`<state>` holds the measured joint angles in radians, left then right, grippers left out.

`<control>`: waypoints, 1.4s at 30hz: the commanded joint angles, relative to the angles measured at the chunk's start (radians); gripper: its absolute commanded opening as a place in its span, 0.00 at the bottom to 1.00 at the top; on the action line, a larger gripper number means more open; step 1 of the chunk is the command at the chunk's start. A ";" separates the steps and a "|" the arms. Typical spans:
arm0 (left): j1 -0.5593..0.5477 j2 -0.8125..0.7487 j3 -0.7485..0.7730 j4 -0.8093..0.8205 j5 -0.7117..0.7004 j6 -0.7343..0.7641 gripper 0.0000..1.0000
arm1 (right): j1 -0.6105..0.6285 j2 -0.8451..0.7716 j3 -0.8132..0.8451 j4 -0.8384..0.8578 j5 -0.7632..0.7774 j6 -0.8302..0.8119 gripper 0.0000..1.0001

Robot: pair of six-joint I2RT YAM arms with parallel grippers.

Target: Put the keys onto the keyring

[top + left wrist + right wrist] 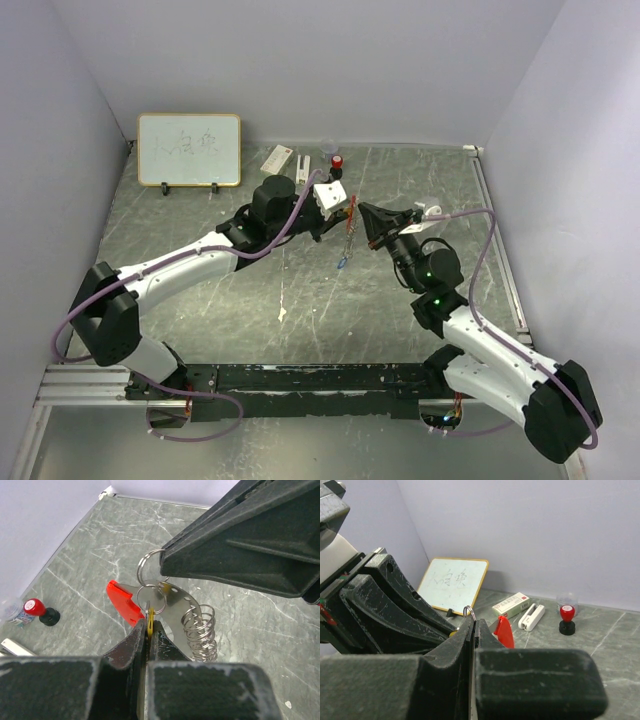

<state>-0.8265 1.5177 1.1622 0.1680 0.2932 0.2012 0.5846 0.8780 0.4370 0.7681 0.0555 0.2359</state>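
Remote view, mid-table: nearest me, the chain dangles loose, with a bluish speck at its low end that I take for the blue key. Above it, the left gripper has its fingers pressed together on a yellow sliver. I read that as the gold key, edge-on and mostly hidden. At its 12 o'clock, the right gripper is clamped shut on the wire loop of the keyring. The red tag juts toward 9 o'clock and a coil spring hangs at 4 o'clock. I judge everything here featherlight, and the bare metal is slick enough to twist in the pads. The loop should be stiff and springy, while the chain is limp and will swing with any jolt. The key is best pinched flat across its head with the hole left clear. The keyring is best held by the loop's rim, away from its split. Beyond, a red stamp stands at 12 o'clock, with a white box and a whiteboard toward 11 o'clock.
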 commanded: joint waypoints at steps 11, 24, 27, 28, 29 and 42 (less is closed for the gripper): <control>0.002 0.014 0.018 -0.006 0.007 -0.005 0.07 | 0.000 0.056 -0.003 0.202 0.028 0.051 0.00; 0.005 -0.023 0.111 -0.117 -0.123 0.099 0.07 | 0.001 0.000 0.013 0.056 -0.017 0.020 0.00; 0.006 -0.023 0.123 -0.120 -0.119 0.109 0.07 | 0.000 -0.006 0.011 0.038 -0.023 0.014 0.00; 0.005 -0.022 0.128 -0.121 -0.114 0.111 0.07 | 0.000 -0.006 0.011 0.033 -0.025 0.013 0.00; 0.005 -0.019 0.135 -0.124 -0.114 0.112 0.07 | 0.000 -0.005 0.008 0.029 -0.026 0.011 0.00; 0.005 -0.003 0.172 -0.195 -0.036 0.171 0.07 | 0.000 0.010 0.028 0.016 -0.027 -0.001 0.00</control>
<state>-0.8265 1.5223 1.2881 0.0006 0.2279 0.3412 0.5846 0.8906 0.4255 0.7692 0.0326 0.2497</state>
